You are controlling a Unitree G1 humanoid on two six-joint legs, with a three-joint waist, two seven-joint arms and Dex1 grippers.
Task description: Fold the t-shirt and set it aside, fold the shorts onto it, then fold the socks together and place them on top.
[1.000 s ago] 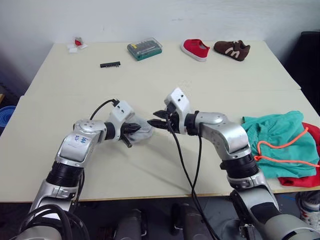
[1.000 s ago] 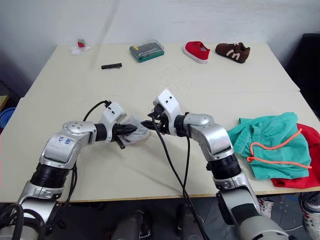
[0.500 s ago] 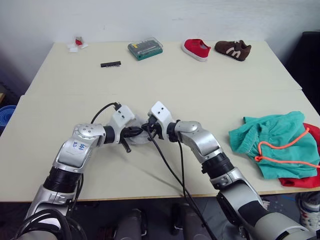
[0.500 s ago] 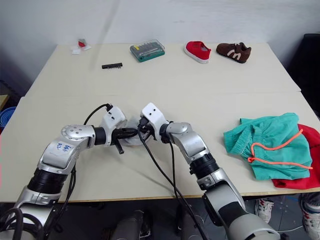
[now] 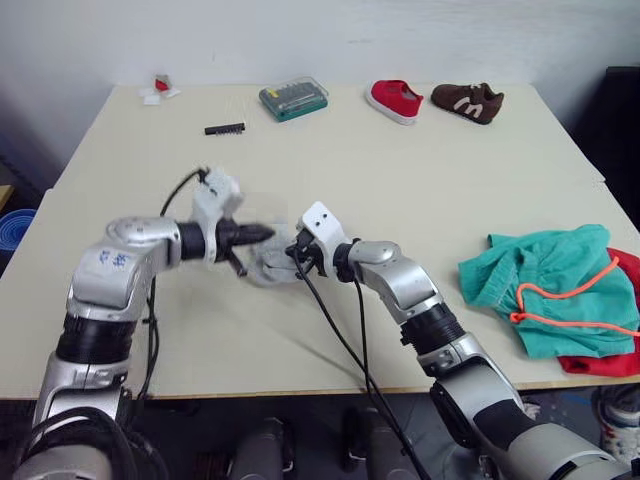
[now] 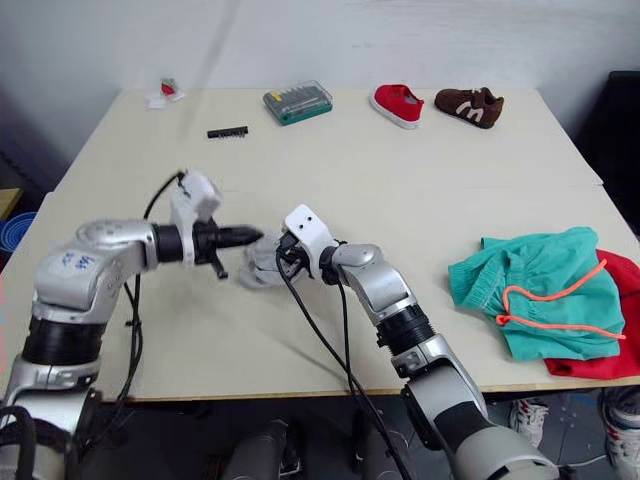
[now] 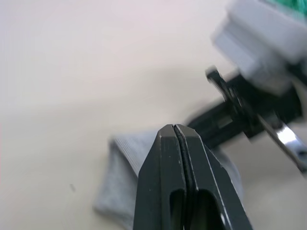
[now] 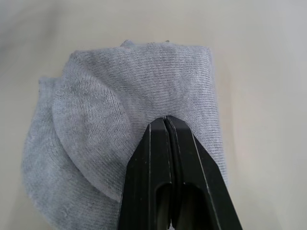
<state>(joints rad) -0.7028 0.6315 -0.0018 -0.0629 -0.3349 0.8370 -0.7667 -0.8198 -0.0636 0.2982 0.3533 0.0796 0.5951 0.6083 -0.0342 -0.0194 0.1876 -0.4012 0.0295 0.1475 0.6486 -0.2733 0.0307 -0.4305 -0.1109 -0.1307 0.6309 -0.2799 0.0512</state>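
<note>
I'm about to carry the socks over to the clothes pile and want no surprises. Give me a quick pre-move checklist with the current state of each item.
1. Right end effector shut on the socks: cannot tell; its fingers are closed and lie on the grey fabric, but a pinch is not visible.
2. Left end effector off the socks: ok; it is shut, with its tip at the bundle's edge and no fabric between its fingers.
3. Socks bundled together: ok; they sit as one compact wad.
4. Shorts folded on the t-shirt: ok; the shorts lie folded over the red fabric.
5. Table path to the pile: ok; bare surface between.
</note>
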